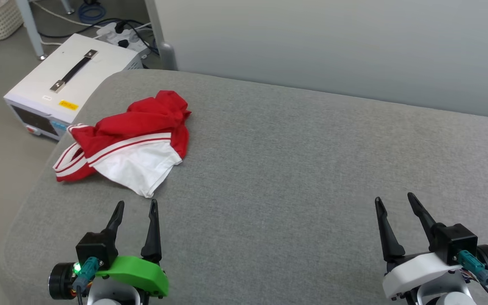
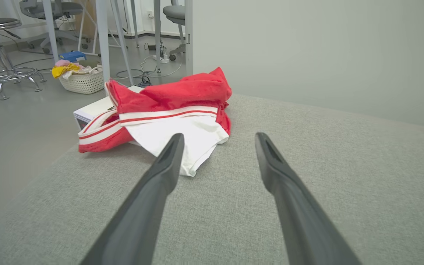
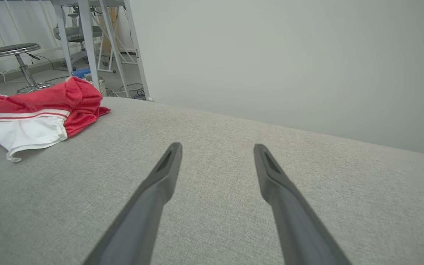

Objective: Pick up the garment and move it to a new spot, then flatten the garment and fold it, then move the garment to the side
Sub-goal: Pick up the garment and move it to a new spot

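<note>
The garment [image 1: 134, 140] lies crumpled near the left end of the grey padded surface [image 1: 295, 169]: red cloth, a white sleeve and red-white striped trim. Any lettering on it is hidden in the folds. My left gripper [image 1: 136, 205] stands open just short of the white sleeve, with nothing between its fingers. In the left wrist view the garment [image 2: 168, 110] lies just beyond the open left gripper [image 2: 217, 138]. My right gripper [image 1: 394, 199] is open over bare grey cloth at the lower right, far from the garment. In the right wrist view the garment [image 3: 35, 110] is at the far left, the right gripper [image 3: 217, 147] apart from it.
A white box with a black handle [image 1: 66, 80] stands on the floor beside the surface's left end, with cables and a power strip [image 1: 121, 34] behind it. A pale wall [image 1: 354, 46] rises behind the surface. A laundry basket [image 2: 81, 79] and stool [image 2: 2, 48] stand farther off.
</note>
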Motion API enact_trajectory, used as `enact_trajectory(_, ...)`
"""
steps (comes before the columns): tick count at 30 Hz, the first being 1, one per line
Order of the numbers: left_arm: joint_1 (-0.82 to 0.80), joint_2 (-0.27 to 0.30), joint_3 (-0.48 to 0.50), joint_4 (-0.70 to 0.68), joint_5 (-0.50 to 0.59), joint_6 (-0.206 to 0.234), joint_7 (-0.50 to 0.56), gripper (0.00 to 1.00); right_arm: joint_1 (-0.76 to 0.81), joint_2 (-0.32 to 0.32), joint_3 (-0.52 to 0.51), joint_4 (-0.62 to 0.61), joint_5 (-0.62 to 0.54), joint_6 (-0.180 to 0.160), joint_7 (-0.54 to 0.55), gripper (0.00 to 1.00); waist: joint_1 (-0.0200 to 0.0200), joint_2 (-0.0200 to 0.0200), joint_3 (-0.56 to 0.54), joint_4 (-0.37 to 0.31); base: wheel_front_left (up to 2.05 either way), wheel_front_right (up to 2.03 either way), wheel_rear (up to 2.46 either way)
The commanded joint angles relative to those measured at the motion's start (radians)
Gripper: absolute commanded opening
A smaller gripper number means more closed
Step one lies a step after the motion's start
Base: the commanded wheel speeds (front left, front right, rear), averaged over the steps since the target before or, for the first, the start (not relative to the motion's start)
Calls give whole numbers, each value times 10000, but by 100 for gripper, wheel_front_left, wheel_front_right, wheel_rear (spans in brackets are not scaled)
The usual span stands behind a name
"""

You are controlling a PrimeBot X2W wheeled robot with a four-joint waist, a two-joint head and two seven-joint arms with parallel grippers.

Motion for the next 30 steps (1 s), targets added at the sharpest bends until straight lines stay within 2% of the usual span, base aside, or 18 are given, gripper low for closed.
enact_trajectory(1, 202, -31, 2, 64, -79, -48, -115, 100, 117, -12, 40, 62, 86, -6, -105, 100, 0, 0, 44, 583, 0, 0, 0)
enact_trajectory(18, 255, -37, -73, 453, -401, -202, -468, 100, 72, -12, 471, 456, 265, -7, -454, 100, 0, 0, 139, 2275, 0, 0, 0)
enact_trajectory(26, 421, -39, 48, 580, -467, -286, -634, 100, 77, -12, 615, 586, 348, -7, -617, 100, 0, 0, 81, 2732, 0, 0, 0)
enact_trajectory(30, 482, -40, 124, 578, -437, -304, -655, 100, 88, -12, 705, 624, 356, -7, -638, 100, 0, 0, 47, 2720, 0, 0, 0)
